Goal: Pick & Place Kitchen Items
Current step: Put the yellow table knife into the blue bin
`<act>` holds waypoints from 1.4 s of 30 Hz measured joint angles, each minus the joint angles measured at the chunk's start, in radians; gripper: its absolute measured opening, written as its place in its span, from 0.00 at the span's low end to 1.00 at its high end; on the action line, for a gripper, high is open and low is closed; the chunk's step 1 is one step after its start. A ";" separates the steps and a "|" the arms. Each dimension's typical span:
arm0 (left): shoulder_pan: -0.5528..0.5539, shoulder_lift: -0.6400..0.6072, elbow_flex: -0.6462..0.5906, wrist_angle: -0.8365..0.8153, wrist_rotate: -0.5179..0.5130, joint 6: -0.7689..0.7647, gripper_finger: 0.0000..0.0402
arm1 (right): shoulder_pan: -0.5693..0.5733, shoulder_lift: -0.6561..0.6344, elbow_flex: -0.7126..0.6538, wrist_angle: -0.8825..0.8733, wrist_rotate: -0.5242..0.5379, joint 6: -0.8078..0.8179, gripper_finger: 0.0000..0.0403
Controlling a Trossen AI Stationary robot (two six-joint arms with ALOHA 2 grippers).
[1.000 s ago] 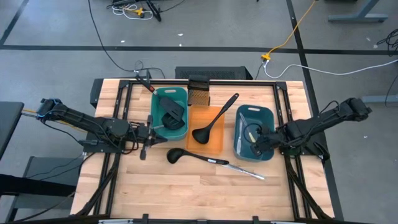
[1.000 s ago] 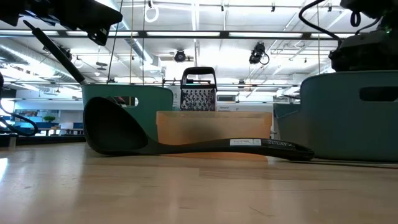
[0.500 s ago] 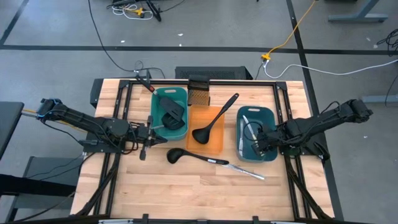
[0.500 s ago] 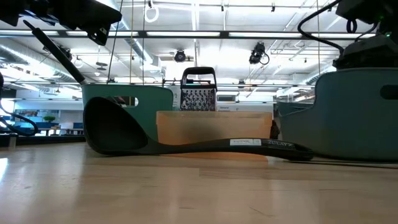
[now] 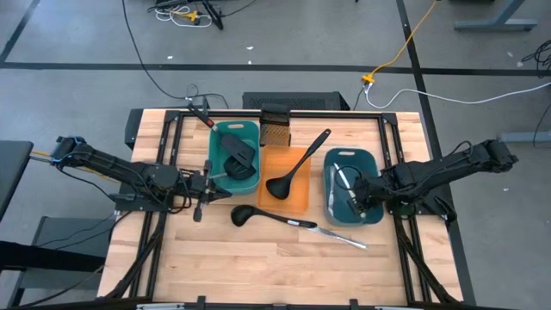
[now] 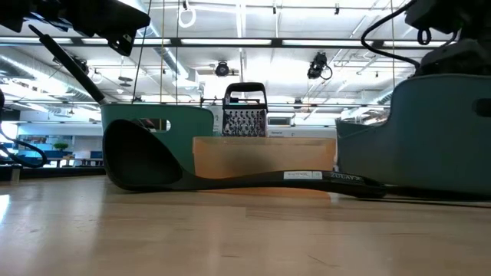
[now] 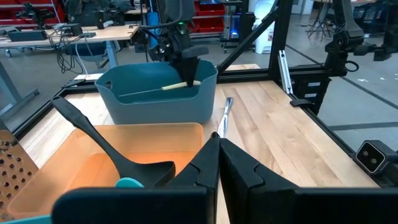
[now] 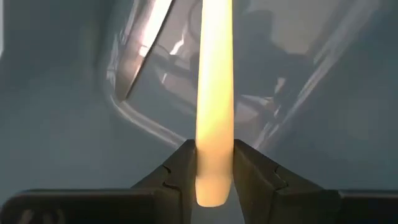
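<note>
My right gripper (image 5: 357,200) reaches down into the blue tray (image 5: 330,176) and is shut on a pale-yellow-handled cutlery piece (image 8: 214,74). Silvery pieces (image 8: 140,53) lie on that tray's floor. One black ladle (image 5: 258,215) lies on the table with a silvery piece (image 5: 340,235) at its handle's end. A second ladle (image 5: 297,164) rests in the orange tray (image 5: 277,201). A black-headed spatula (image 5: 237,155) lies in the teal tray (image 5: 250,185). My left gripper (image 5: 211,176) hovers shut at the teal tray's left wall, touching nothing. My right gripper pinches the pale-yellow handle near its free end (image 8: 214,158) between its two fingers (image 8: 184,167). It comes from above, slanting down into the blue tray. The piece runs on straight ahead past the fingertips. From the left wrist view it slants (image 7: 177,86) inside the tray; whether its far end rests on the floor, I cannot tell.
A dark mesh box (image 5: 274,131) stands behind the orange tray at the table's far edge. The three trays sit side by side across the middle. Bare wood (image 5: 258,267) lies along the near side of the table.
My right gripper has turned a little inside the blue tray while keeping its hold on the pale-yellow piece. The blue tray has turned a little, its near end shifting slightly toward the table's right edge. The left arm has kept still.
</note>
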State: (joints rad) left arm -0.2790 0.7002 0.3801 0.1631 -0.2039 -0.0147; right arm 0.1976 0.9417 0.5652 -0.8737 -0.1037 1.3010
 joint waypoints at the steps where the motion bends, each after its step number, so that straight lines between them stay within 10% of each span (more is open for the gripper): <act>1: 0.000 0.000 0.000 0.000 0.000 0.000 0.05 | -0.001 0.000 0.000 0.002 -0.009 0.000 0.24; 42: 0.000 0.000 0.000 0.000 0.000 0.055 0.05 | -0.106 0.322 0.026 0.090 0.002 -0.221 0.25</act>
State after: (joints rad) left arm -0.2787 0.6998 0.3801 0.1635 -0.2043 0.0406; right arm 0.0917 1.2642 0.5909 -0.7834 -0.1022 1.0800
